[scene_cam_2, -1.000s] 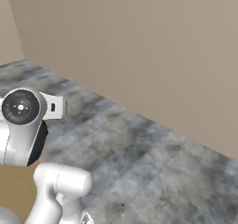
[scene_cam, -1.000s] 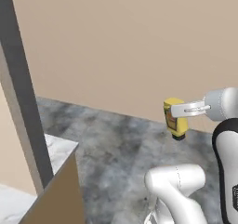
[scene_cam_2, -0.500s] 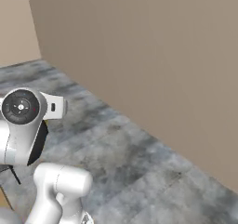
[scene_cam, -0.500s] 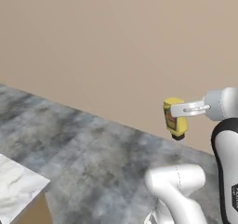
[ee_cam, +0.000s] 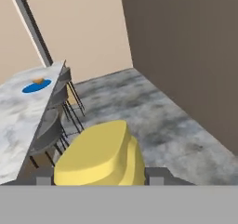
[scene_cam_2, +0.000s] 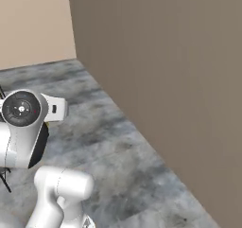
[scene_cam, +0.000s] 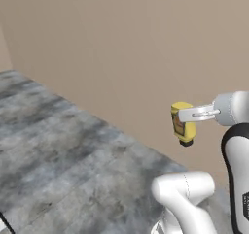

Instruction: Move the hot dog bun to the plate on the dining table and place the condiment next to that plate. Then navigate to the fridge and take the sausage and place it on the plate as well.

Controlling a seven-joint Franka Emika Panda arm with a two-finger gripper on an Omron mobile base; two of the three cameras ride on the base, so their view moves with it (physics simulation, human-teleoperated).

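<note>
The tan wall (scene_cam: 121, 48) is standing behind a grey mottled floor (scene_cam: 58, 150) in both base views; in the right base view a darker wall (scene_cam_2: 165, 80) is meeting a lighter one at a corner.

In the hand view the worktop (ee_cam: 18, 121), a long white marble island, is running along the left edge, with a row of grey stools (ee_cam: 53, 121) tucked along its near side. The plate (ee_cam: 36, 87), flat and bright blue, is lying on the far part of the worktop, and the hot dog bun (ee_cam: 38, 81), a small tan shape, is sitting on the plate's far portion. A dark post (ee_cam: 32, 25) is slanting up beyond the worktop's far end.

The white arm is rising at the lower right of the left base view. The tool (scene_cam: 187, 115) is reaching out sideways to the left at mid height, well above the floor, and is clamping the condiment (scene_cam: 183, 123). The yellow bottle is hanging with its dark cap pointing down and its red-and-yellow label facing the camera. In the hand view the yellow body (ee_cam: 100, 155) is sitting between the two fingertips (ee_cam: 44, 175), touching both
</note>
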